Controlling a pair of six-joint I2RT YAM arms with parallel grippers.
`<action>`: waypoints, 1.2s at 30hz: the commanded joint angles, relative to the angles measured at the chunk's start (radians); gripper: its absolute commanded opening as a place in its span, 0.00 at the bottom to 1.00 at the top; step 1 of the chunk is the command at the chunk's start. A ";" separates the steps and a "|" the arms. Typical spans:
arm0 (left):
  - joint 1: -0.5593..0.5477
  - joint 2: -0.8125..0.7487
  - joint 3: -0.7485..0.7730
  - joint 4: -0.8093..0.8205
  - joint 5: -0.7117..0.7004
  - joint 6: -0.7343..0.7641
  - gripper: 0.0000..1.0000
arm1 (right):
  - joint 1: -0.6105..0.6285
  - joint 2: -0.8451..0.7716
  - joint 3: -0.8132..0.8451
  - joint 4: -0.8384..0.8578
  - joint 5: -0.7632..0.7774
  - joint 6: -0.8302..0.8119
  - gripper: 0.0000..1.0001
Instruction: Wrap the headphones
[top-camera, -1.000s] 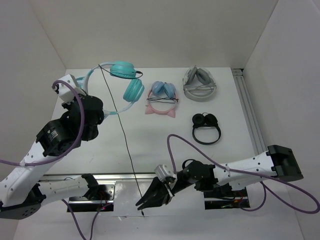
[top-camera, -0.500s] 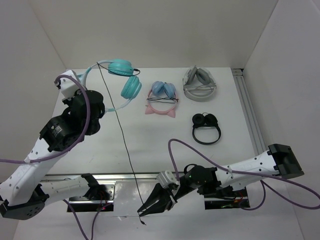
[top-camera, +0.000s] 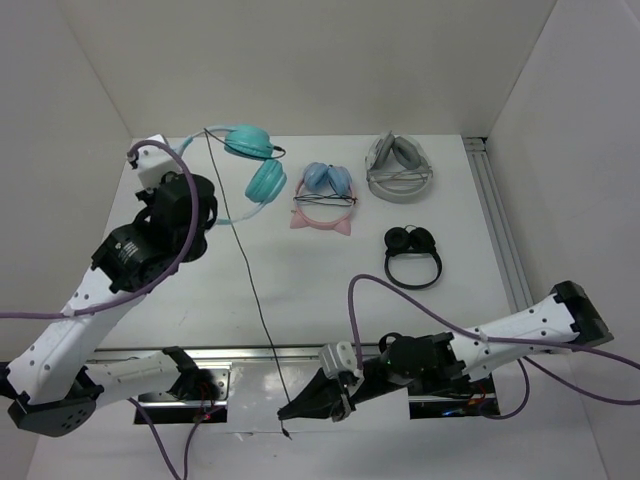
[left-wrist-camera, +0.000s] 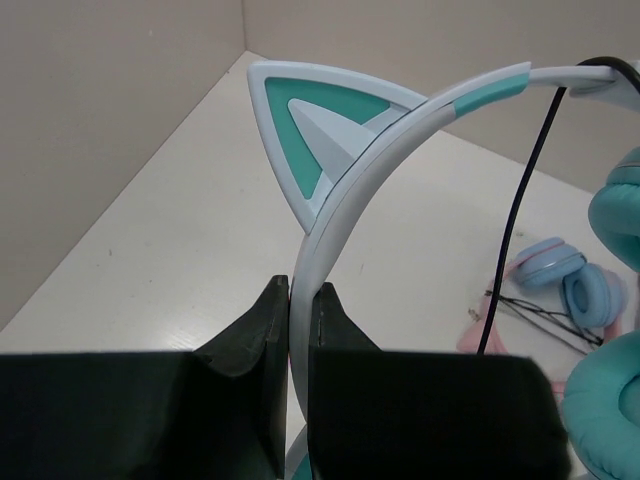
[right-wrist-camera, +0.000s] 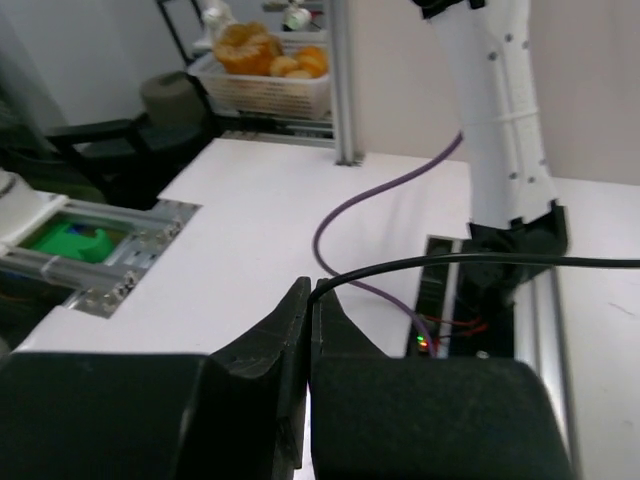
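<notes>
At the back left of the table, the teal headphones were held up by the left gripper. Its fingers were pressed together on the pale headband, just below a cat ear. A thin black cable ran straight from them to the near edge, where the right gripper was clamped on it. Pink headphones, grey headphones and black headphones lay to the right.

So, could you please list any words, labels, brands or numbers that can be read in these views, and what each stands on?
There are none to read. The teal cat-ear headphones, the pink cat-ear headphones, the small black headphones and the grey headphones show no legible lettering.
</notes>
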 joint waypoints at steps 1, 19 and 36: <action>0.008 0.026 0.002 0.046 0.000 0.035 0.00 | 0.030 -0.040 0.198 -0.286 0.167 -0.099 0.00; -0.010 -0.133 -0.292 -0.009 0.417 0.287 0.00 | 0.030 0.053 0.677 -1.029 0.727 -0.226 0.00; -0.051 0.025 -0.098 -0.196 0.264 -0.061 0.00 | 0.039 0.179 0.764 -1.008 0.577 -0.243 0.00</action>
